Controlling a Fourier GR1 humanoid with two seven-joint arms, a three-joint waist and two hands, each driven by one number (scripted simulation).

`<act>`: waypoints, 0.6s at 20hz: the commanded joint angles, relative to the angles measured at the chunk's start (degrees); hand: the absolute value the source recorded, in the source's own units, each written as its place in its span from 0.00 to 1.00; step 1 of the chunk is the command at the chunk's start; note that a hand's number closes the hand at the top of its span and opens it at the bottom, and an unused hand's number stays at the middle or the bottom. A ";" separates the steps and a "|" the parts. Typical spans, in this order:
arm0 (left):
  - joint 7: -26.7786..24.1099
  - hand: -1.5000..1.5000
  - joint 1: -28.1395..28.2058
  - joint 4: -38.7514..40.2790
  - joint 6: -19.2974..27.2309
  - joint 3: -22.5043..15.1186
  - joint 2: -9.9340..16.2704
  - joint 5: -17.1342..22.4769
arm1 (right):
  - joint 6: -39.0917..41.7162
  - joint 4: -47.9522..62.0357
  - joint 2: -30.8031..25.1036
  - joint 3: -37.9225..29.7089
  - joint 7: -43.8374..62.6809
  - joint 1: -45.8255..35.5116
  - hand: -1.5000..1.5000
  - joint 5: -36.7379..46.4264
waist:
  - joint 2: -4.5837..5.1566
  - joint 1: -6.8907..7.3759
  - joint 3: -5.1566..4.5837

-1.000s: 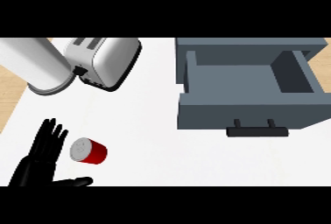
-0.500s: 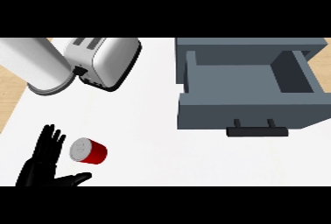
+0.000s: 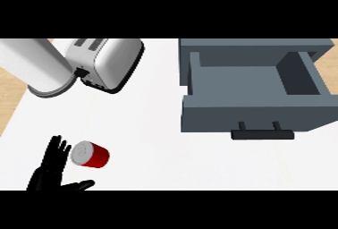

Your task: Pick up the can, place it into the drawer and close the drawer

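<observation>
Step in hand: approach to the grasp. The black left hand (image 3: 52,167) has its fingers (image 3: 56,152) straight and spread, thumb apart, clamped on nothing. The small red cylindrical can with a silver lid (image 3: 90,154) stands upright just right of those fingers; contact cannot be confirmed. The grey metal drawer (image 3: 254,112) stands open, well to the fingers' far right. Next move, by judgement: curl round the can, lift, then carry it right.
</observation>
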 commanded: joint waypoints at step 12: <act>-11.22 0.00 -11.33 22.98 -1.15 1.08 0.11 0.48 | 1.23 1.26 0.09 -3.24 2.98 -4.38 0.00 -0.40 | 0.03 0.05 0.00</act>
